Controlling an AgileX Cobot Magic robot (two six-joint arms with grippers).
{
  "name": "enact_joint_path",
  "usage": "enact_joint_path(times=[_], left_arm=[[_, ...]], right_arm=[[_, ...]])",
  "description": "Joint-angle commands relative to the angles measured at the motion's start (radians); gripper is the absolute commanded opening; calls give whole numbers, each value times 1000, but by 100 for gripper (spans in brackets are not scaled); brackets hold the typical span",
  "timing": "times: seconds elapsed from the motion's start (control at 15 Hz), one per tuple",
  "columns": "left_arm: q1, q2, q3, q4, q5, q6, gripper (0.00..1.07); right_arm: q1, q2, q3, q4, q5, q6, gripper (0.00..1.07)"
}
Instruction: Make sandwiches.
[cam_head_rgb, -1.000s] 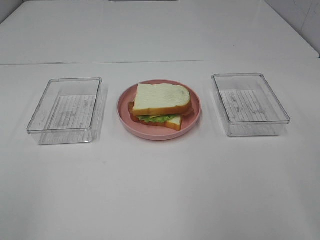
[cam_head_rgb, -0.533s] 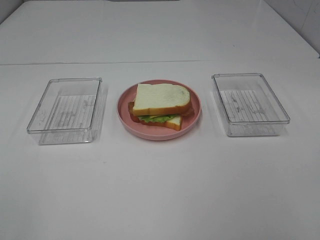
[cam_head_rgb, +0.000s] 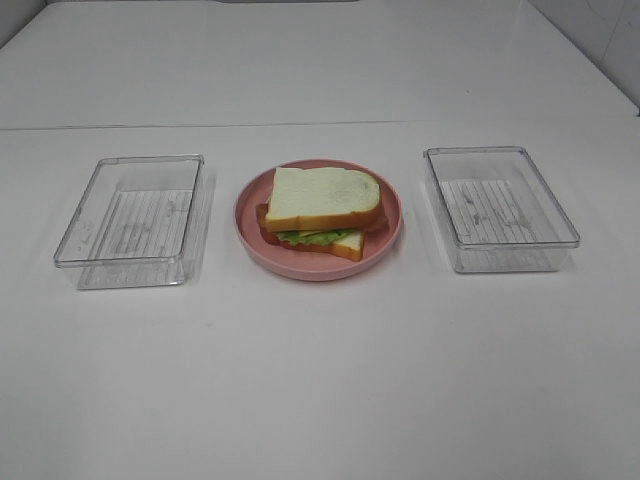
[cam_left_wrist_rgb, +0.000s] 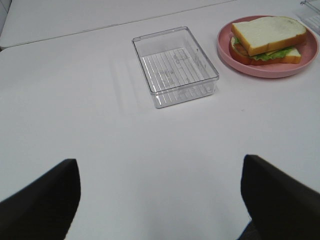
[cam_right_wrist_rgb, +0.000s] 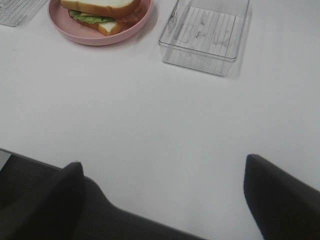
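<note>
White surface (cam_head_rgb: 320, 380) carried three things in a row. At centre, a round pink plate (cam_head_rgb: 250, 235) held the sandwich (cam_head_rgb: 322, 210): toy white bread slices with orange-brown crust, the top slice set slightly askew over the lower one, green frilly lettuce (cam_head_rgb: 312, 237) and a reddish-brown bacon strip (cam_head_rgb: 268, 226) showing at the edges between them. A clear rectangular plastic tray (cam_head_rgb: 130, 220) with a ribbed floor stood to the left of the plate, near but not touching. A second clear rectangular plastic tray (cam_head_rgb: 500, 208) stood to the right, likewise apart from the plate. Both trays held nothing visible.

Left gripper (cam_left_wrist_rgb: 160, 200) hung over bare surface, well back from the left tray; its dark fingers (cam_left_wrist_rgb: 42, 200) were spread wide, gripping nothing. Right gripper (cam_right_wrist_rgb: 162, 200) sat near the surface edge, well back from the right tray, fingers (cam_right_wrist_rgb: 280, 195) also wide apart and holding nothing.
</note>
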Motion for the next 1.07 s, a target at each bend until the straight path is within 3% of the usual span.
enact_joint_path(times=[0.07,0.73,1.07], left_arm=[[1,-20,5,-12,-6,6,83],[1,-20,4,-12,-6,3,83],[53,-20,4,-11,-6,3,83]], right_arm=[[-2,-10,5,-11,-11,-9,81],[-17,-10,5,-8,-11,-9,81],[-253,-39,5,-3,-11,-6,81]])
